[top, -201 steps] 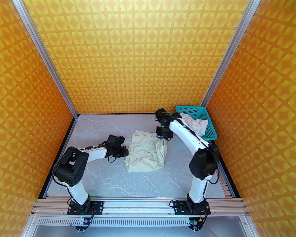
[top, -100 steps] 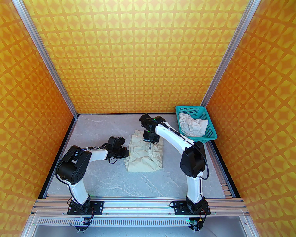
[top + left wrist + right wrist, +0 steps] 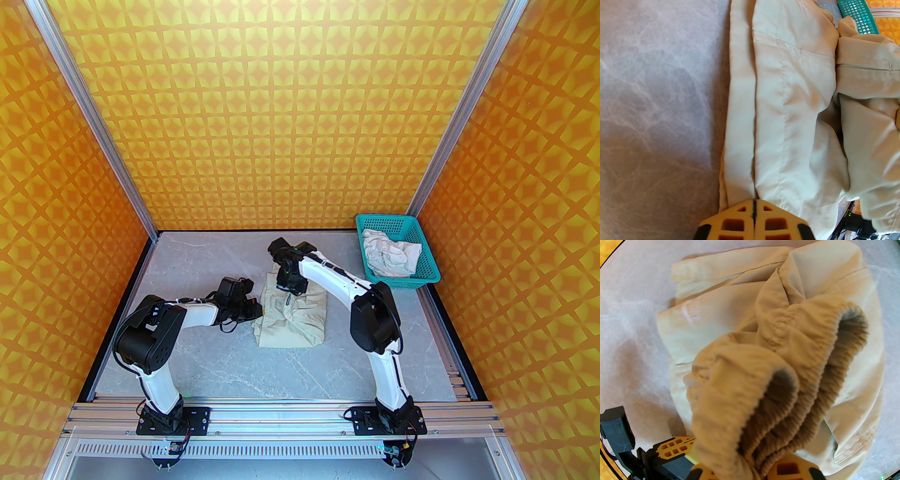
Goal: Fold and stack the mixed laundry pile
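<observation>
Beige piece lies mid-worktop; shirt sits in the basket at 2 o'clock. Right claw grips the beige waistband; left claw is clenched at the 9 o'clock hem. Best lay the waistband flush on that hem, low and taut.

Beige-cream garment; teal mesh basket; orange-yellow diamond-patterned walls; grey marbled table.

No word, label, brand name or number can be read on anything on the tabletop, on the walls around it or on the arms. In the left wrist view, a black arm part at the lower right edge carries a few pale marks, too small and blurred to make out.
</observation>
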`<control>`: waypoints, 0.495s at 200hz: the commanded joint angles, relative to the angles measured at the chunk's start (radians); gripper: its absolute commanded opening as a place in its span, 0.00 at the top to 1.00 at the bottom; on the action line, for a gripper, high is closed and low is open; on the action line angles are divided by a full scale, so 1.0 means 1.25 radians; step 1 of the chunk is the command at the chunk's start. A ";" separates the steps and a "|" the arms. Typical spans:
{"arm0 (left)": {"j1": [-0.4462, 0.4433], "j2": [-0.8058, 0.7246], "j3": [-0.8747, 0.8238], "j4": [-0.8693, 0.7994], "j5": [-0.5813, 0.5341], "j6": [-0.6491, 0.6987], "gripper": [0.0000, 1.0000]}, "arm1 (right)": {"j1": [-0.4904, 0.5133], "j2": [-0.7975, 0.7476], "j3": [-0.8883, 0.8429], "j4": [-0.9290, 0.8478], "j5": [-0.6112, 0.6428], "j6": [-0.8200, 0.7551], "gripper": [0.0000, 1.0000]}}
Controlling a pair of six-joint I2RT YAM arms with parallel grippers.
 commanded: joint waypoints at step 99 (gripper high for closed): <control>0.017 -0.037 -0.016 -0.028 0.013 0.003 1.00 | 0.032 0.000 0.036 0.071 -0.093 -0.010 0.47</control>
